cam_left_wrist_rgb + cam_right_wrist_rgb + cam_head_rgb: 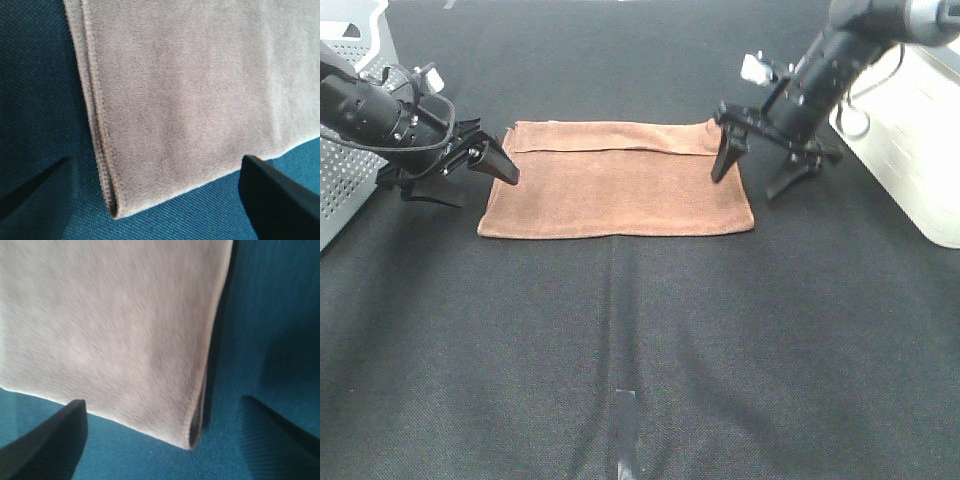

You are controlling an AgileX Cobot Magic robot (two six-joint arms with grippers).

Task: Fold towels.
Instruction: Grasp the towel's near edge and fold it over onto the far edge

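Towel position: one rust-brown towel [620, 185] lay flat and folded on the black table cloth [620, 330], just toward 12 o'clock from the table's middle, its long sides running from 9 to 3 o'clock
Exterior high only: the towel's whole outline; a narrow band along its 12 o'clock edge where one layer stopped short of the other; a grey perforated crate [340, 180] at 9 o'clock and a white bin [920, 140] at 3 o'clock, both apart from the towel
Left wrist only: one towel [190, 90] corner seen close, with layers stacked along the folded side and a stitched hem line beside it
Right wrist only: another towel [110, 325] corner, the doubled edge gaping a little at its tip; pile blurred
Left gripper [485, 190] [156, 160]: jaws stood wide apart and held nothing; it sat at the towel's 9 o'clock edge, toward the 8 o'clock corner, one finger over the towel's edge and the other over bare cloth; contact with the towel could not be told
Right gripper [745, 187] [162, 400]: jaws stood wide apart and held nothing; it straddled the towel's 3 o'clock edge, toward the 4 o'clock corner, one finger over the towel, the other over cloth on the 3 o'clock side
Markings: a pale strip [625, 430] lay on the cloth at 6 o'clock; any writing on it was too small to tell
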